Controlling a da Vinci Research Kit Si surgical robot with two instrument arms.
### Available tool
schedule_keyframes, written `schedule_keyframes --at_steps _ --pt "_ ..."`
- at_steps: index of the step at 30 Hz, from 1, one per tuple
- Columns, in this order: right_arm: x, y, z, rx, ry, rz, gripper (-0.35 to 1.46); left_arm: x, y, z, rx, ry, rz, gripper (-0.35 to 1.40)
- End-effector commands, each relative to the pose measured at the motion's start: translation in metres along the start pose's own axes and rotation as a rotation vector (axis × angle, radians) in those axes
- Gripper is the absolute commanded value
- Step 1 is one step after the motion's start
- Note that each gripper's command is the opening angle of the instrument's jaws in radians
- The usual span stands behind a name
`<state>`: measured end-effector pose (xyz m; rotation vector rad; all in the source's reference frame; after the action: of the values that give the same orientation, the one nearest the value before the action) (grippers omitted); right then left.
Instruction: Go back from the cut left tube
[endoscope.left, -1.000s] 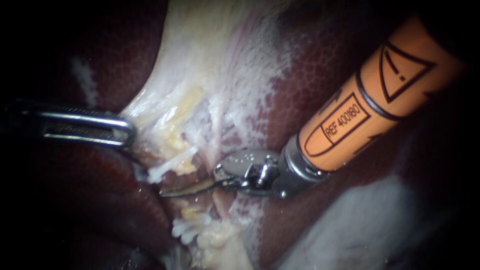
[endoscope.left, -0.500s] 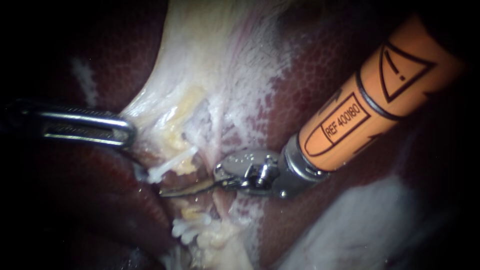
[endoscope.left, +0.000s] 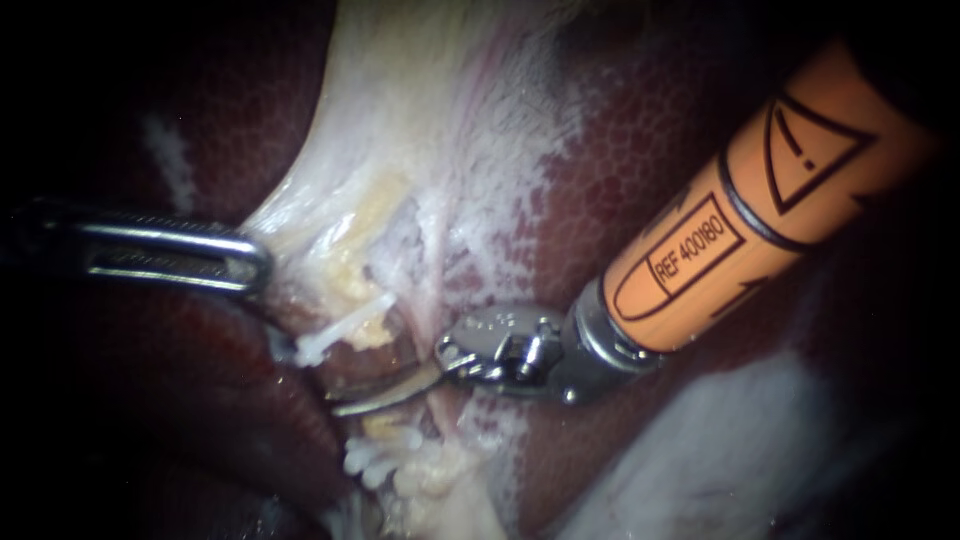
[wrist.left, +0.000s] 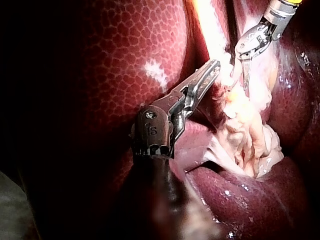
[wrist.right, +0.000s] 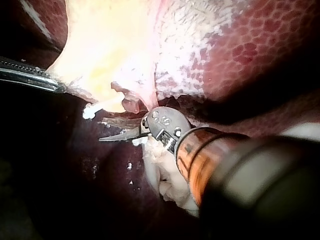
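My right instrument (endoscope.left: 332, 398) comes in from the upper right on an orange shaft. Its two thin blades point left and stand slightly open, with nothing between them. They lie in the gap of the cut tube, between an upper stump with a white clip (endoscope.left: 338, 328) and a lower stump with white clips (endoscope.left: 375, 458). The right wrist view shows the same blades (wrist.right: 104, 131) parted just below the clipped stump (wrist.right: 102, 107). My left instrument (endoscope.left: 262, 265) reaches in from the left, its jaws shut on the pale edge of the gallbladder (endoscope.left: 400, 150), also seen in the left wrist view (wrist.left: 215, 65).
Dark red liver (endoscope.left: 640, 130) surrounds the pale tissue on both sides. A whitish patch (endoscope.left: 730, 450) lies under the orange shaft. Frayed yellow-white tissue (wrist.left: 245, 130) hangs under the blades (wrist.left: 246, 85) in the left wrist view.
My right instrument has drawn back slightly to the right and its blades have dipped lower and parted. The left instrument and the tissue it holds have not moved.
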<state>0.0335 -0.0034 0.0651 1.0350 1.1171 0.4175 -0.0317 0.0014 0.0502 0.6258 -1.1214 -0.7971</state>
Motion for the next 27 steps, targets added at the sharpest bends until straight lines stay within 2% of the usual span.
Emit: schedule_keyframes --at_steps 1,4,16,21,25,27 --pt "0.0 0.0 0.0 -0.006 0.002 0.006 0.59 0.0 0.0 0.0 0.0 0.0 0.0 -0.35" --pt "0.0 0.0 0.0 -0.02 0.009 0.0 0.74 0.0 0.0 0.0 0.0 0.0 0.0 -0.35" --pt "-0.0008 -0.0007 -0.0016 -0.018 0.007 -0.003 0.74 0.0001 0.0001 0.0 0.001 0.0 0.0 -0.35" --pt "-0.0016 -0.0014 -0.0041 -0.027 0.01 -0.009 0.74 0.0002 0.0002 0.0001 0.0 0.0 0.001 -0.35" --pt "-0.0019 -0.002 -0.0066 -0.049 0.02 -0.024 0.88 0.0002 0.0003 0.0001 0.0 0.0 0.001 -0.35" --pt "-0.002 -0.0025 -0.0085 -0.054 0.022 -0.029 0.86 0.0003 0.0003 0.0001 0.0 0.0 0.002 -0.35"
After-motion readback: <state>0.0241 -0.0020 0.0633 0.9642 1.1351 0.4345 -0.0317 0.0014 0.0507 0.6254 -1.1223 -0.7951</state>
